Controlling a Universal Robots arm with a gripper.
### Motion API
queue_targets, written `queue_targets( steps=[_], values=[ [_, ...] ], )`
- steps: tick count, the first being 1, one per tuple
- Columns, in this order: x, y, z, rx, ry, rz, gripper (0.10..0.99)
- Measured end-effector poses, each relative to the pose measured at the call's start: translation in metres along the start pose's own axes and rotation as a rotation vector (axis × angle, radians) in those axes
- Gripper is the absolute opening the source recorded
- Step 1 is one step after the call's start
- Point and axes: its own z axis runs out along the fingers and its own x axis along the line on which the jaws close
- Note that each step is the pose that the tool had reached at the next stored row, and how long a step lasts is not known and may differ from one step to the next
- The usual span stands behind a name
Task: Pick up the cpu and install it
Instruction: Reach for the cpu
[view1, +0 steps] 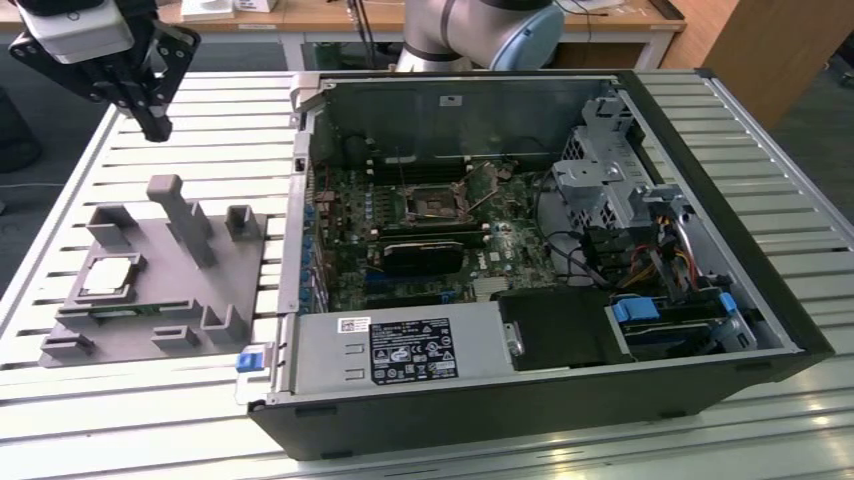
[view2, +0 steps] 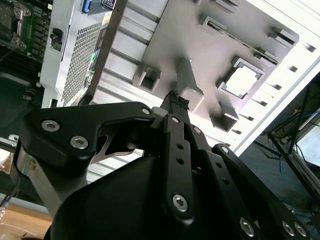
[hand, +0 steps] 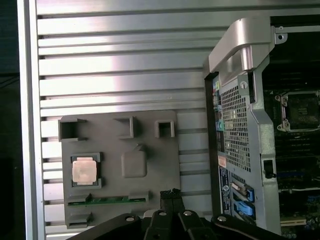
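Exterior view: my gripper (view1: 155, 128) hangs high over the grey tray, fingers pinched together, nothing in them. The cpu (view1: 110, 277) lies flat in its recess on the grey tray (view1: 254, 270), well apart from me, and the tall post (view1: 187, 220) stands between us. Risk as I judge it: a straight dive clips that post. The socket (view1: 430, 205) sits deep inside the open computer case (view1: 534, 400), so the case wall is another thing to snag on. Second wrist view: the gripper (view2: 176, 99) tips meet and line up over the post (view2: 186, 80), not over the cpu (view2: 241, 81); going down closed would press on the post instead of straddling the cpu. First wrist view: the gripper (hand: 170, 192) is closed and empty, and the cpu (hand: 83, 170) sits off to one side, the green strip (hand: 107, 200) just beside its recess on the tray (hand: 160, 155). Poor centring could catch the strip or tilt the chip. The socket (hand: 300, 110) looks bare, and a tilted drop there could damage it.
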Motion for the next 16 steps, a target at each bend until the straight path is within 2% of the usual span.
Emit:
queue_targets(
  steps=[16],
  values=[
    [0.0178, -0.0014, -0.0001, 0.0, 0.0, 0.0, 0.106]
  ],
)
